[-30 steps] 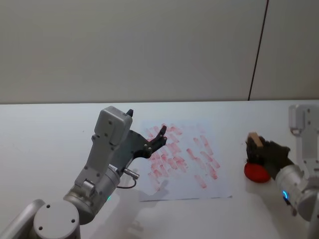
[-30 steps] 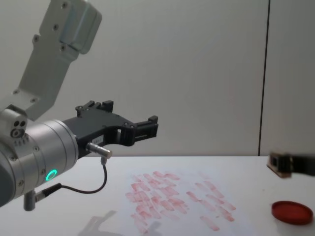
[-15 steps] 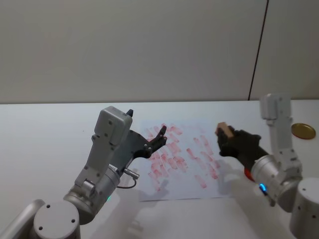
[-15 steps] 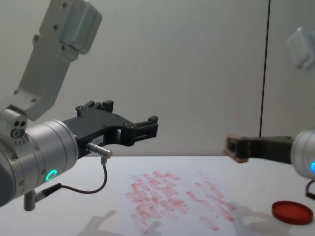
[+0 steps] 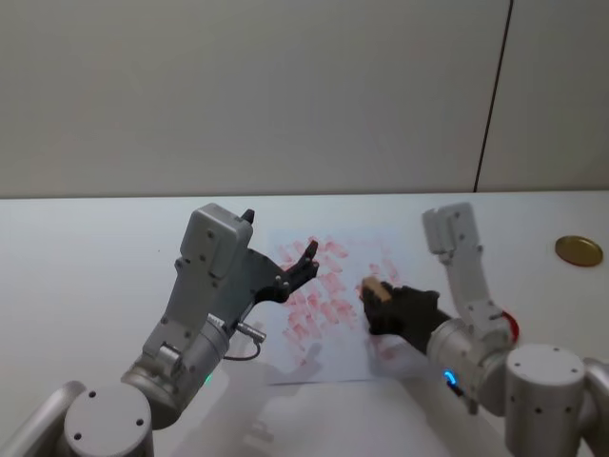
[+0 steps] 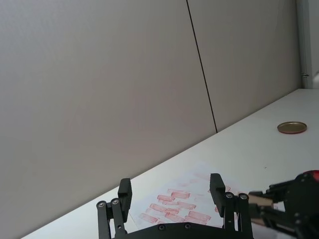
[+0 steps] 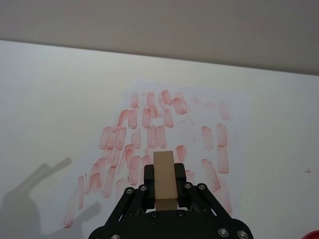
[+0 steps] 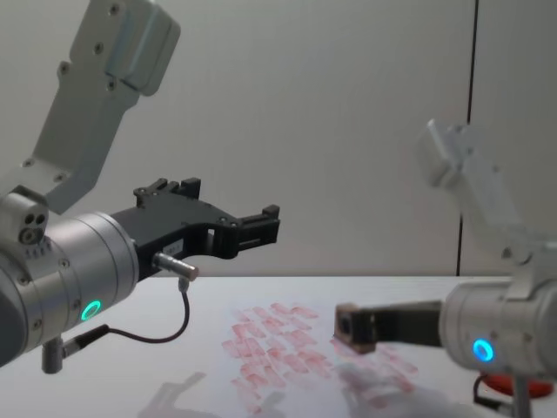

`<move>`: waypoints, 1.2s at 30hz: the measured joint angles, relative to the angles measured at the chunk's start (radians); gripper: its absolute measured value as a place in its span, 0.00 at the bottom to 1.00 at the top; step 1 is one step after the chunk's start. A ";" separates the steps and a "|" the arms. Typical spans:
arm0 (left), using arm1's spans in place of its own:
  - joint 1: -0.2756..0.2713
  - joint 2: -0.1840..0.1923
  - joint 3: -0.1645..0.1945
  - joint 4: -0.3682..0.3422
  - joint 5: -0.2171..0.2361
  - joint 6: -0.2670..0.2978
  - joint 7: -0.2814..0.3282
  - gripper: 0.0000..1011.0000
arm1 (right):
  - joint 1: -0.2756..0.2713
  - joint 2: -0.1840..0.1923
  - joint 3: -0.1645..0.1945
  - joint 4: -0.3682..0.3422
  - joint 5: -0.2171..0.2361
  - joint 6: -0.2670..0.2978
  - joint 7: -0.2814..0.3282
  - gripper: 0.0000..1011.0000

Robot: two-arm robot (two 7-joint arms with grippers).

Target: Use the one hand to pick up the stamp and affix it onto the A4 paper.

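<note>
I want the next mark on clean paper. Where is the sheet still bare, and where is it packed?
Bare: on the A4 paper, the strip along its near edge below the marks, and the far right corner. Packed: the centre and the side toward the parked left gripper. The right gripper holds the stamp over the middle marks.

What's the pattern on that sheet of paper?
Rows of small red-pink rectangular stamp marks on the white A4 paper, clearest in the right wrist view.

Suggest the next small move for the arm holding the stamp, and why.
Probably lower the right gripper straight down: it holds the stamp raised above the A4 paper, over its red marks, not yet touching. The left gripper hangs open at the paper's left side.
</note>
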 joint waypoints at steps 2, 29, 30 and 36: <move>0.000 0.000 0.000 0.000 0.000 0.000 0.000 0.98 | 0.005 -0.005 -0.004 0.015 -0.006 0.007 0.003 0.22; 0.000 0.000 0.000 0.000 0.000 0.000 0.000 0.98 | 0.066 -0.048 -0.023 0.164 -0.061 0.059 0.003 0.22; 0.000 0.000 0.000 0.000 0.000 0.000 0.000 0.98 | 0.067 -0.049 -0.023 0.166 -0.061 0.060 0.003 0.22; 0.000 0.000 0.000 0.000 0.000 0.000 0.000 0.98 | 0.067 -0.049 -0.022 0.172 -0.063 0.063 0.003 0.22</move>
